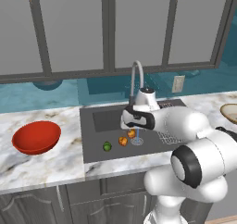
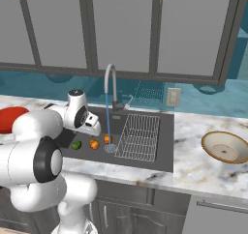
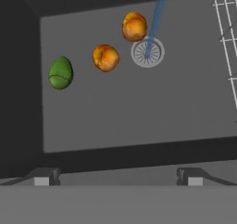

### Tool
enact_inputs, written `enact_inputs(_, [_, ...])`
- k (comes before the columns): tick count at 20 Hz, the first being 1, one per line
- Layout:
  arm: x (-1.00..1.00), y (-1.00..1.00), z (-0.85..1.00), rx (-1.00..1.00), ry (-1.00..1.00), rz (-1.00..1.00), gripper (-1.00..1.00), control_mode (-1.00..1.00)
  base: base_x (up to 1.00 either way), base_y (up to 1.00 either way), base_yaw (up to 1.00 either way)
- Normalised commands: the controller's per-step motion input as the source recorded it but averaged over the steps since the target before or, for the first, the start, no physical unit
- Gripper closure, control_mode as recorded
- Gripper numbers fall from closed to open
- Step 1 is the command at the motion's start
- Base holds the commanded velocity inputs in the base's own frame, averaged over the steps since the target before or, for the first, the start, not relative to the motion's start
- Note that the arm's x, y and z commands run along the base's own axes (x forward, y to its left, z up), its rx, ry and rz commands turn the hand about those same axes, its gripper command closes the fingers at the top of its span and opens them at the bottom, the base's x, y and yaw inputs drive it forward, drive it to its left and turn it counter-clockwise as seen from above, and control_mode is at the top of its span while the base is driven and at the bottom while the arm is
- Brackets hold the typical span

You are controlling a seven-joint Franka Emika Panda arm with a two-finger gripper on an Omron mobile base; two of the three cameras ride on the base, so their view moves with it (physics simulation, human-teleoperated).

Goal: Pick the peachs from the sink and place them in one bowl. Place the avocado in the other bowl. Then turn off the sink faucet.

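Hanging over the sink [image 1: 99, 121], the gripper [image 3: 118, 176] has its tips spread apart and holds nothing. Both peachs [image 3: 106, 58] and the avocado [image 3: 60, 73] lie on the basin floor, one peach just beside the drain [image 3: 146, 52] under running water [image 3: 157, 15]. Wet round fruit may roll or slip from the tips. The right base view adds the tan bowl [image 2: 225, 147] on the counter [image 2: 193, 165]; the left base view adds the red bowl [image 1: 36, 137].

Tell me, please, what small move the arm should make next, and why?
Probably lower the open gripper toward the nearer peach. Both peaches and the avocado lie on the sink floor, nothing is held, and the tan bowl looks empty. Water runs from the faucet.
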Motion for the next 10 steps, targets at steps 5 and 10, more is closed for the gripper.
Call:
enact_inputs(5, [0.24, 0.02, -0.09, 0.0, 0.02, 0.0, -1.0, -1.0, 0.0, 0.0, 0.0])
enact_inputs(10, [0.16, 0.0, -0.2, 0.0, 0.0, 0.0, -1.0, -1.0, 0.0, 0.0, 0.0])
